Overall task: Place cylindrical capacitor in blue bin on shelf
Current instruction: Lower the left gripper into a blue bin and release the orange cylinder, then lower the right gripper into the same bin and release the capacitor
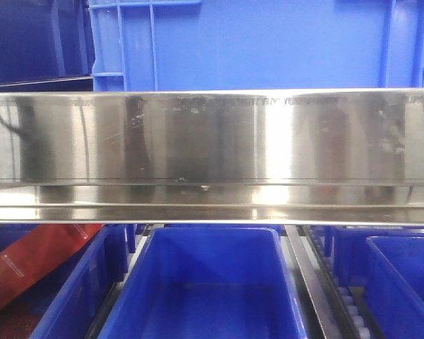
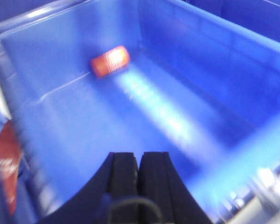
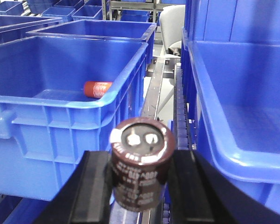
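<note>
A dark brown cylindrical capacitor (image 3: 141, 164) with two silver terminals on top stands upright between the fingers of my right gripper (image 3: 140, 159), which is shut on it. It hangs over the roller track (image 3: 179, 112) of the shelf, between two blue bins: one on the left (image 3: 60, 100) holding a red cylinder (image 3: 97, 87), one on the right (image 3: 238, 116). My left gripper (image 2: 139, 156) is shut with nothing in it, over the inside of a blue bin (image 2: 186, 70) where an orange-red cylinder (image 2: 109, 60) lies. The shelf's shiny steel front rail (image 1: 212, 141) fills the front view.
Blue bins sit above the rail (image 1: 254, 42) and below it (image 1: 212, 282). A red package (image 1: 35, 261) lies in the lower left bin, and shows at the left wrist view's edge (image 2: 7, 168). More blue bins (image 3: 91, 28) stand behind.
</note>
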Action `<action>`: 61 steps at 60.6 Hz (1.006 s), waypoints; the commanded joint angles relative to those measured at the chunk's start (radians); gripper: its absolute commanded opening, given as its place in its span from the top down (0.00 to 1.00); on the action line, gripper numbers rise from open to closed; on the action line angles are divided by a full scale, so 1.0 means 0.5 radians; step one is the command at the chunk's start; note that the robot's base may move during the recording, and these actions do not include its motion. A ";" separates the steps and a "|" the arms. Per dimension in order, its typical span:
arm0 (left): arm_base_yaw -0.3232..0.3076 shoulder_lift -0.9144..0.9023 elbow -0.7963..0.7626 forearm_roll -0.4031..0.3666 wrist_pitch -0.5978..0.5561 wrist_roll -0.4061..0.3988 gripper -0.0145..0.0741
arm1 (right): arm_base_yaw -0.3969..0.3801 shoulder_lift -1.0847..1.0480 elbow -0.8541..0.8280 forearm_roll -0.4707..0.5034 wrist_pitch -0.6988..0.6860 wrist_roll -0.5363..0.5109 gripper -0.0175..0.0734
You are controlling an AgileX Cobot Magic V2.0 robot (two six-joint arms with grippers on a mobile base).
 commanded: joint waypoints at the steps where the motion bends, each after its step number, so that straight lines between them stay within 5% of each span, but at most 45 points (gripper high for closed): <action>1: 0.008 -0.268 0.232 0.070 -0.074 -0.119 0.89 | 0.001 -0.008 -0.004 0.000 -0.025 -0.011 0.99; 24: 0.008 -1.377 1.296 0.492 -0.204 -0.679 0.89 | 0.001 0.079 -0.037 -0.003 -0.111 -0.011 0.99; 37: 0.008 -1.848 1.660 0.517 -0.199 -0.808 0.89 | 0.036 0.365 -0.342 -0.003 -0.134 -0.070 0.99; 61: 0.008 -2.102 1.845 0.517 -0.231 -0.831 0.96 | 0.511 1.320 -1.325 -0.003 0.146 -0.157 0.99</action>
